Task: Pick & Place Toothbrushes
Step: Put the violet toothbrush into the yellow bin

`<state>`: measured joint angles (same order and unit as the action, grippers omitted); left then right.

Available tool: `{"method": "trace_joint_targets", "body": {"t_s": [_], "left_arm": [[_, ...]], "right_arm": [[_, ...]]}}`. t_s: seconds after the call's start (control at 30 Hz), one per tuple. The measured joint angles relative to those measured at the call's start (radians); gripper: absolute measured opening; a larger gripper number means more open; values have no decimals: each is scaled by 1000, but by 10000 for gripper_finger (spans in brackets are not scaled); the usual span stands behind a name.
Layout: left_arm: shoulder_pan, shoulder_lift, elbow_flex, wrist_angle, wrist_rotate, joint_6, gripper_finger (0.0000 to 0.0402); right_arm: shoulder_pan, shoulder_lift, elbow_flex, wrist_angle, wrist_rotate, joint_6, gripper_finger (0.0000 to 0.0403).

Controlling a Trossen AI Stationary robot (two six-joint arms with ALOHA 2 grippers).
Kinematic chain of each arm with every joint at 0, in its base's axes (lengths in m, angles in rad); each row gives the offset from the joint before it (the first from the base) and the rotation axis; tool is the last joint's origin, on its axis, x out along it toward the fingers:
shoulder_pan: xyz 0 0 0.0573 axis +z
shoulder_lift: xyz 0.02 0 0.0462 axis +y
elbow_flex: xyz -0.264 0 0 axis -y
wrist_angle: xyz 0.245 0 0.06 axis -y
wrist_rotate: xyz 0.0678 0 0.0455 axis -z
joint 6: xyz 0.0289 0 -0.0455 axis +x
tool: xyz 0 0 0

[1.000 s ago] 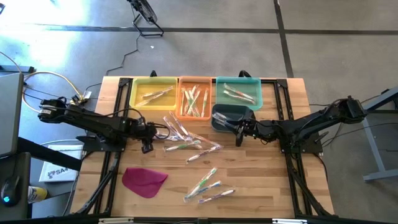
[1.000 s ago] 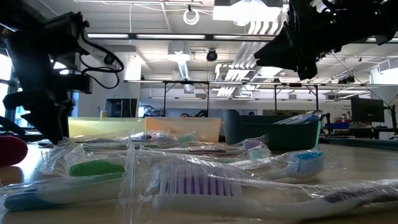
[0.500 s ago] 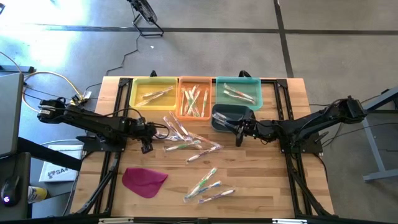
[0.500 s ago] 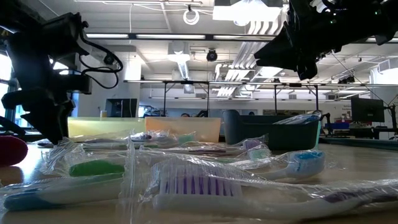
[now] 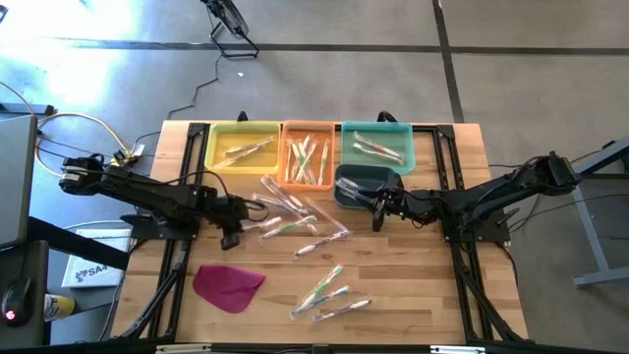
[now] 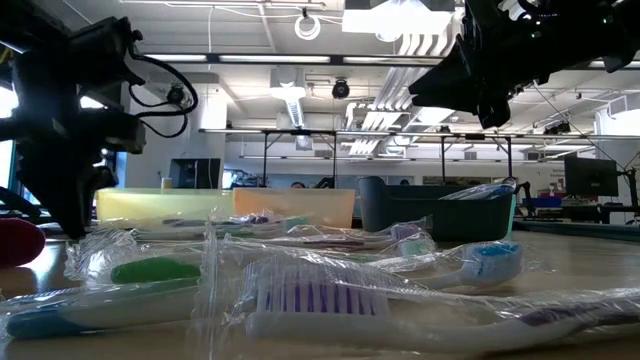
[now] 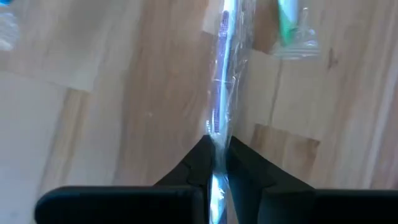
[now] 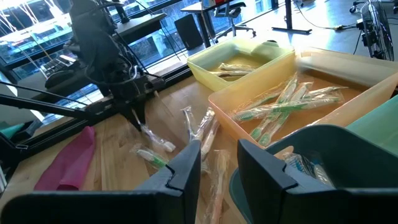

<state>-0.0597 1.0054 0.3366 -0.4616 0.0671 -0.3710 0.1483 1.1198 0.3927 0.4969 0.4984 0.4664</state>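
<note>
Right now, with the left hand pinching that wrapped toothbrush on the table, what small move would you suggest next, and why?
Probably a short, straight lift. The left hand has its fingers closed on a wrapped toothbrush that lies flat on the table, with other toothbrushes close beside it. Raising it first should free it before carrying it toward the trays. The right hand waits by the dark bin.

In the left wrist view, the wrapped toothbrush (image 7: 221, 93) pinched between the left gripper (image 7: 216, 163) fingers runs off the top edge, so its far end is unseen, and glare on the wrapper hides the handle colour. A green brush (image 7: 290, 25) beside it is cropped at the same edge. In the low view, the nearest toothbrushes (image 6: 330, 300) are blurred and cut by the lower edge, and the right gripper (image 6: 480, 85) is a dark silhouette cropped at the top. The dark bin (image 5: 364, 184) partly covers its contents in the high view, too small to count there.
</note>
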Motion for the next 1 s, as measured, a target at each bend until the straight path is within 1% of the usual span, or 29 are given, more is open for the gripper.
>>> {"method": "trace_joint_targets", "body": {"t_s": [0.1, 0.3, 0.47, 0.63, 0.8, 1.0], "left_arm": [[1, 1, 0, 35, 25, 0, 26], [0, 2, 64, 40, -3, 21, 16], [0, 2, 151, 18, -2, 61, 17], [0, 1, 266, -50, -6, 84, 17], [0, 1, 393, -126, -58, 87, 17], [0, 0, 529, -231, -154, 87, 17]], "right_arm": [[0, 0, 0, 0, 0, 0, 98], [0, 0, 0, 0, 0, 0, 98], [0, 0, 0, 0, 0, 0, 98], [0, 0, 0, -1, 0, 0, 98], [0, 0, 0, -1, 0, 0, 98], [0, 0, 0, -1, 0, -1, 98]]}}
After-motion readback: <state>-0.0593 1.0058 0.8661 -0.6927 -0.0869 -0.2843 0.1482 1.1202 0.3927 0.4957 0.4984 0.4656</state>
